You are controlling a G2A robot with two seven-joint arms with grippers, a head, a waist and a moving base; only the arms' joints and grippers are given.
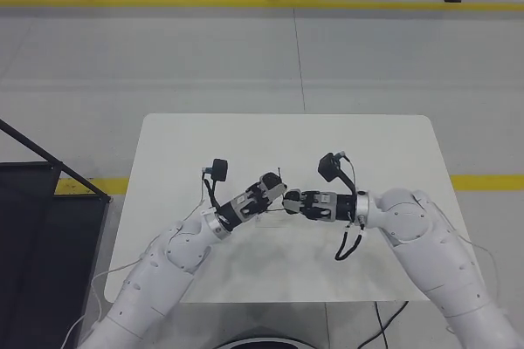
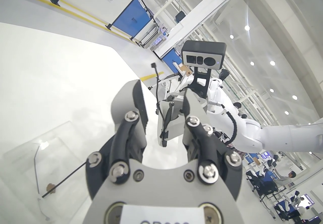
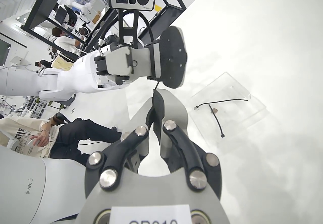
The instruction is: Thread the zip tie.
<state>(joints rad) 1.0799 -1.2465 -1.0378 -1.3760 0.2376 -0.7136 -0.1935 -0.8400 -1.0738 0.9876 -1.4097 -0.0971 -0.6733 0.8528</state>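
Black zip tie (image 2: 156, 84) pinched in right gripper (image 3: 156, 106), fingers closed on it, mid-air above table (image 1: 201, 140). Left gripper (image 2: 161, 90) spread wide, empty, facing it close. Likely step: letting go after passing tie to right gripper. Next: close on strap, feed tail through head.

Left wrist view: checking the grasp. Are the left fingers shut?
No, the left fingers stand apart, the zip tie showing in the gap.
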